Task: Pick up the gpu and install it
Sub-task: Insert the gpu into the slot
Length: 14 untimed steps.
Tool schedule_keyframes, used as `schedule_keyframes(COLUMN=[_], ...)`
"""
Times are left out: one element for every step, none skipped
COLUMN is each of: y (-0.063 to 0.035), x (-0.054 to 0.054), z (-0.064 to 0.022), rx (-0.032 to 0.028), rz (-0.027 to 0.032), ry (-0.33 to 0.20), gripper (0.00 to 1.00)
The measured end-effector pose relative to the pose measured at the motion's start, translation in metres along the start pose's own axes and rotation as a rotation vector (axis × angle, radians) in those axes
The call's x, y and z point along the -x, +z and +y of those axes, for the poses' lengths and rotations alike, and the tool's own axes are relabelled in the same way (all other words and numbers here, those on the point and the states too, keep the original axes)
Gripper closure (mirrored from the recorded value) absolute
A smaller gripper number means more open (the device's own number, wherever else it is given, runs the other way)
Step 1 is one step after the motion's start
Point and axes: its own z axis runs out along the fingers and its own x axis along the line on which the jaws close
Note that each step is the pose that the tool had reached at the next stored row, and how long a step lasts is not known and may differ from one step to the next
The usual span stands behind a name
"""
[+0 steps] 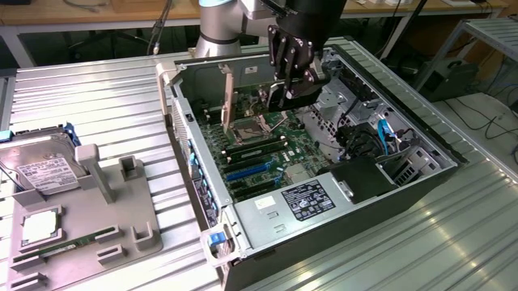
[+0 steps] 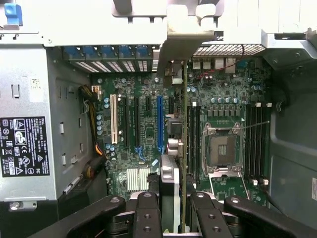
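Observation:
The open computer case [image 1: 188,151] lies on its side with the motherboard [image 2: 143,129] facing up. My gripper [image 1: 293,97] hangs above the case, shut on the gpu [image 2: 182,148]. The card stands on edge between the fingers [image 2: 148,208]. Its heatsink [image 2: 168,183] sits close to the pads, and its silver end bracket [image 2: 173,44] reaches the case's rear wall. In the exterior view the bracket [image 1: 227,97] stands upright near that wall. The card's edge lies between the blue slot [image 2: 159,124] and the CPU socket [image 2: 220,148]. Whether it is seated in a slot I cannot tell.
A silver hard drive [image 1: 45,167] and a thin RAM stick [image 1: 69,247] rest on a grey fixture [image 1: 121,224] at the exterior view's left. The power supply [image 1: 299,200] fills the case's near end. Drive bays with blue cables [image 1: 384,133] line the exterior view's right.

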Motion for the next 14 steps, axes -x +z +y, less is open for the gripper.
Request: schedule_keyframes(y=[0.0004, 0.0014, 0.0032, 0.0049, 0.0065, 0.0081, 0.0099, 0.0117, 0.0142, 0.0157, 0.0172, 0.0191, 0.0208, 0.0223], x=[0.0, 0.0, 0.0, 0.0, 0.0, 0.0, 0.0, 0.0, 0.0, 0.0, 0.0, 0.0, 0.0, 0.0], z=[0.0, 0.0002, 0.0003, 0.0009, 0.0014, 0.0018, 0.0022, 0.0027, 0.0045, 0.0053, 0.0057, 0.0057, 0.0057, 0.0058], rx=[0.0, -0.0001, 0.0, -0.0001, -0.0001, -0.0001, 0.0, 0.0, 0.0, -0.0001, 0.0, -0.0001, -0.0001, 0.0], rz=[0.0, -0.0001, 0.0, -0.0001, -0.0001, 0.0, 0.0001, 0.0001, -0.0001, -0.0001, -0.0001, -0.0001, -0.0002, -0.0002], ry=[0.0, 0.0, 0.0, 0.0, 0.0, 0.0, 0.0, 0.0, 0.0, 0.0, 0.0, 0.0, 0.0, 0.0], gripper=[0.71, 0.71, 0.71, 0.71, 0.71, 0.71, 0.71, 0.71, 0.71, 0.71, 0.71, 0.71, 0.71, 0.71])
